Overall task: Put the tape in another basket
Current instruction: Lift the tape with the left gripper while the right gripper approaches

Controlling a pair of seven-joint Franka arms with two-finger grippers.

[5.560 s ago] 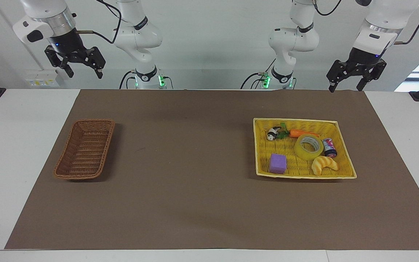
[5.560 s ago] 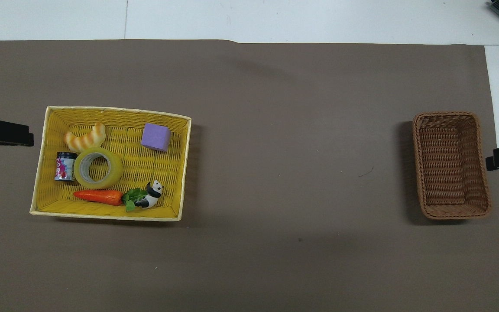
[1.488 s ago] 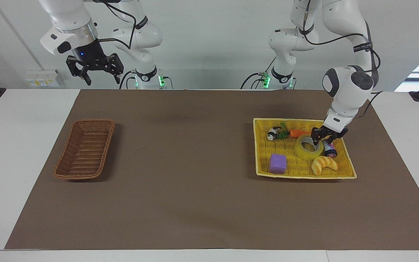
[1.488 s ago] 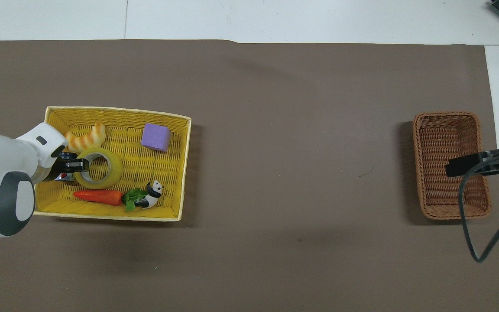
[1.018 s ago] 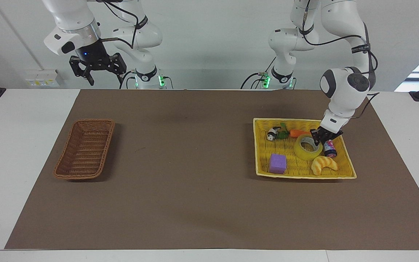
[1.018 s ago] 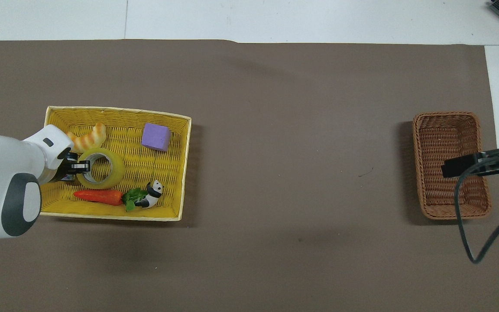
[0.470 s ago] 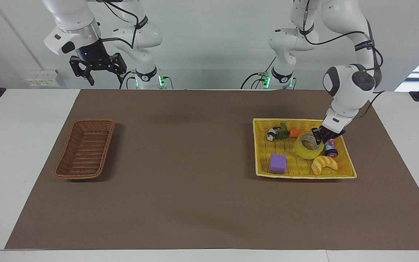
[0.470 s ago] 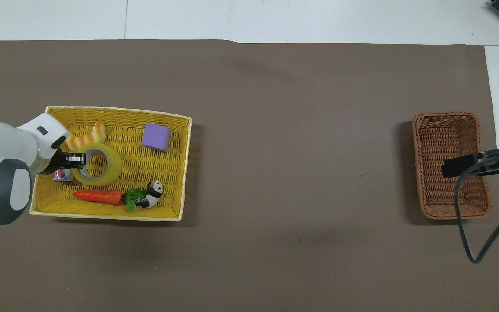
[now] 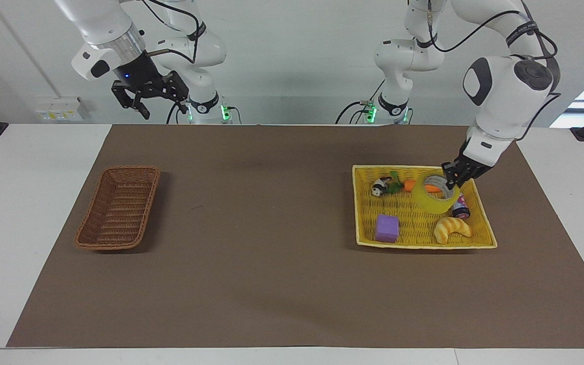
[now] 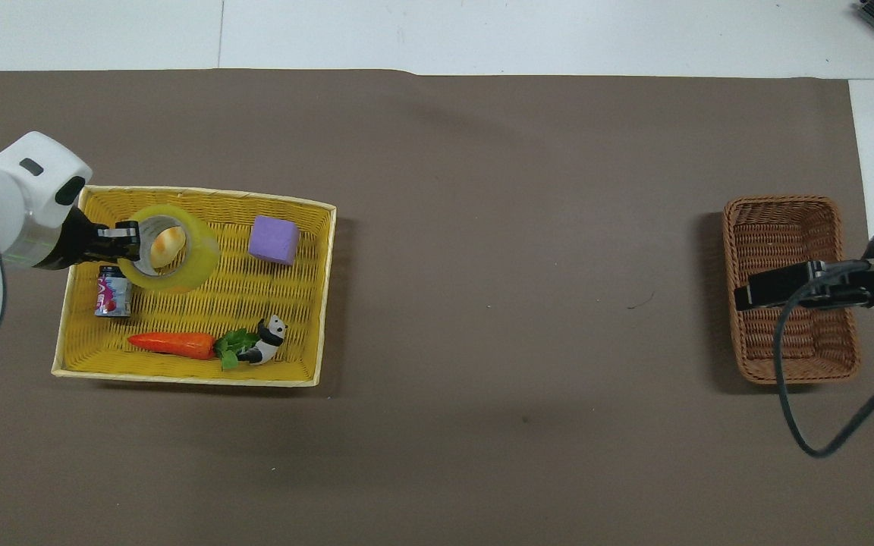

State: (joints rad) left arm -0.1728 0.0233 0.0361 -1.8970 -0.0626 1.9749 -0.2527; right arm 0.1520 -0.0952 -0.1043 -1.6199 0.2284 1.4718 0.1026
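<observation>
1. The left gripper [image 9: 451, 178] is pinching the wall of the tape [image 9: 435, 194], one finger inside the ring and one outside, and is holding it up in the air over the yellow basket [image 9: 364, 239].
2. In the overhead view the tape [image 10: 179, 258] is hanging over the croissant [image 10: 166, 241], which is showing through the ring's hole.
3. A small can [image 9: 461, 209] is lying in the yellow basket just under the lifted tape, toward the left arm's end of the table.
4. A carrot [image 9: 410, 185] and a panda figure [image 9: 380, 186] are lying along the basket's wall nearer the robots, and a purple block [image 9: 387, 228] is sitting near the wall farther from them.
5. The brown basket [image 9: 118, 209] is standing well apart from the yellow one, at the right arm's end of the brown mat [image 9: 271, 243].
6. The right gripper [image 9: 151, 99] is hanging high in the air with its fingers spread wide and gripping nothing; in the overhead view it [image 10: 774, 287] is lying over the brown basket [image 10: 786, 208].
</observation>
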